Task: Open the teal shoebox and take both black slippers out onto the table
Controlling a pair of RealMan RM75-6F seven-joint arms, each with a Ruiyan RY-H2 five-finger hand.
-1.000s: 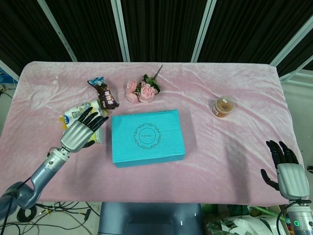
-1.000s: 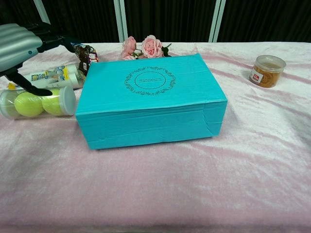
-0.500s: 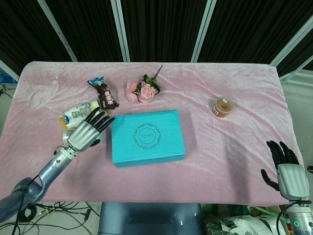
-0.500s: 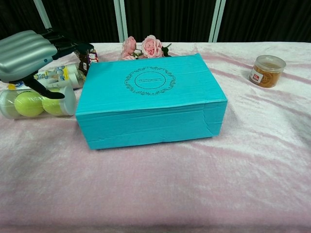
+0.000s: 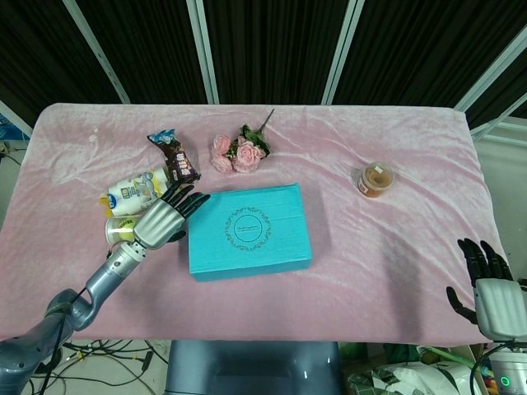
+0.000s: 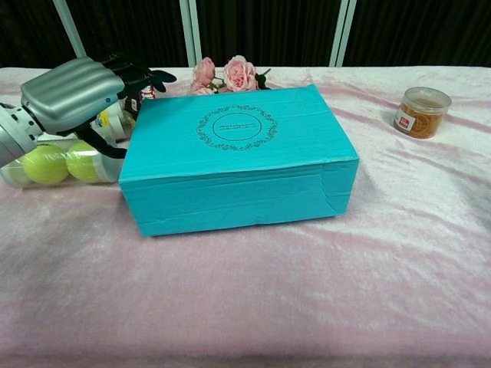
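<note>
The teal shoebox (image 5: 249,230) (image 6: 238,157) lies shut in the middle of the pink table, a round ornament printed on its lid. No slippers show; the box hides whatever is inside. My left hand (image 5: 165,218) (image 6: 80,92) hovers at the box's left edge, fingers spread and pointing toward the lid, holding nothing. My right hand (image 5: 492,292) stays low at the table's near right corner, fingers apart and empty; only the head view shows it.
A clear tube of tennis balls (image 6: 57,162) lies left of the box under my left hand. Behind it are a wrapped packet (image 5: 132,190), a chocolate wrapper (image 5: 175,156) and pink roses (image 5: 239,151). A small lidded jar (image 5: 376,178) stands at the right.
My left hand has moved right, from over the tennis ball tube to the box's left edge. The right hand has barely moved. The box has not moved.
</note>
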